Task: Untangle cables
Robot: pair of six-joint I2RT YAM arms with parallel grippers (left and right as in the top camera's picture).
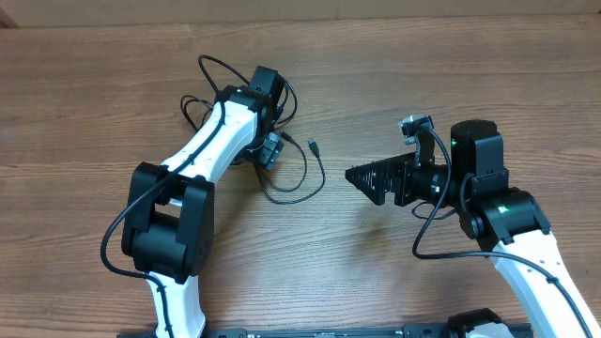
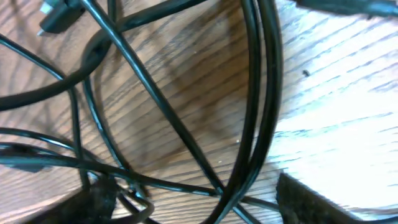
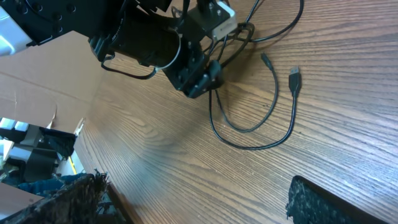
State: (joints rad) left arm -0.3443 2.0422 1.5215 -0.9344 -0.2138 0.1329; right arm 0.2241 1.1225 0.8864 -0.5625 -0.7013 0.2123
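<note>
left gripper [image 1: 272, 152] is down at the table [image 1: 84, 113], right in the cables [image 2: 264, 93]. wrist view: its fingers [image 2: 93, 199] are spread wide, several strands cross the gap between them, and none looks pinched. the tangle sits under and just left of that gripper, with loops sticking out on both sides of the arm [image 1: 211, 136] toward the far edge. moving right, one loose loop [image 3: 252, 147] runs out from the fingertips toward the near side and curls back up, ending in a USB plug [image 3: 295, 78]. a smaller plug [image 3: 265, 60] lies near it, not touching, on a strand inside the loop. right gripper [image 1: 352, 175] is further right, well apart from the loop, pointed toward it, and touches no cable. its fingers [image 3: 336, 202] are spread wide too, with only bare wood showing between them.
</note>
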